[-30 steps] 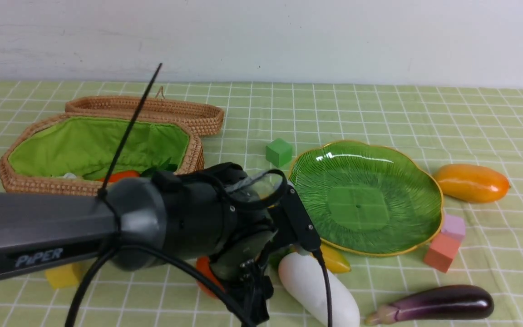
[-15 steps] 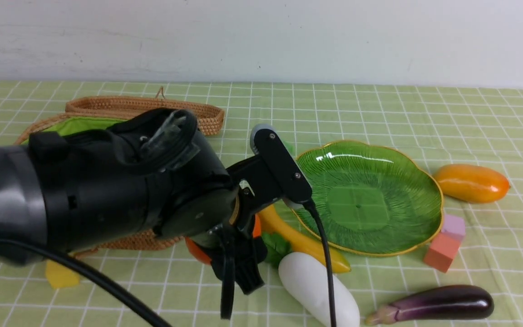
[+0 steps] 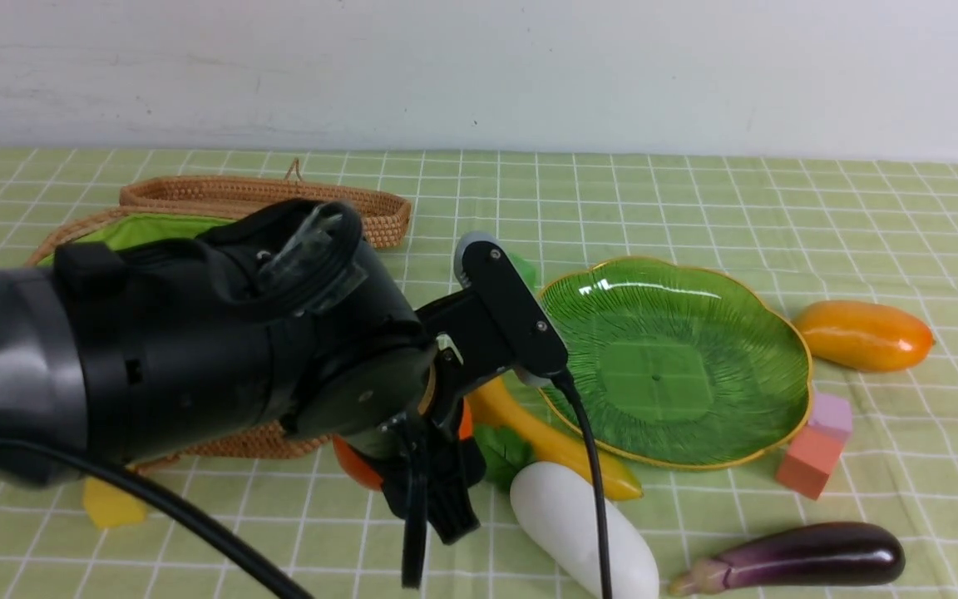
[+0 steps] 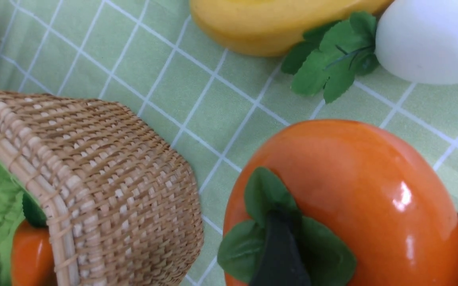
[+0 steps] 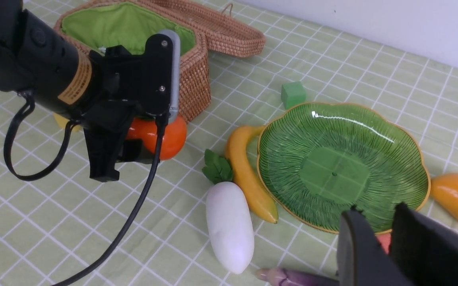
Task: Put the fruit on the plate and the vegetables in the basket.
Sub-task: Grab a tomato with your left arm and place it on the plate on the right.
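Progress, working outward from the left gripper (image 4: 372,250). In the hand: the persimmon (image 4: 344,190), not yet on the plate. Just beside the hand: the basket (image 4: 105,167), open, with an orange piece in its green lining that I judge to be the carrot (image 4: 30,254). That is one vegetable placed. Close past the fingertips: the radish (image 3: 579,524), leaves toward the hand, on the cloth. Next out: the banana (image 3: 545,437), lying along the nearer rim of the plate (image 3: 678,291); whether it touches the rim cannot be told. The plate itself carries nothing. Farther from the hand: the eggplant (image 3: 812,556), on the cloth, off the plate's side. Farthest: the mango (image 3: 861,334), beyond the plate.

Assessment: one item of six is placed. Three fruits and two vegetables are outstanding, and the first fruit is now being handled.

Hand: the jaws stand wide and pinch the persimmon. One finger lies across its leaf cap and the other bears on the opposite flank. The fruit is clear of the cloth.

The right gripper (image 5: 376,210) hangs on the far side of the plate from the hand, its fingers slightly apart and holding nothing.
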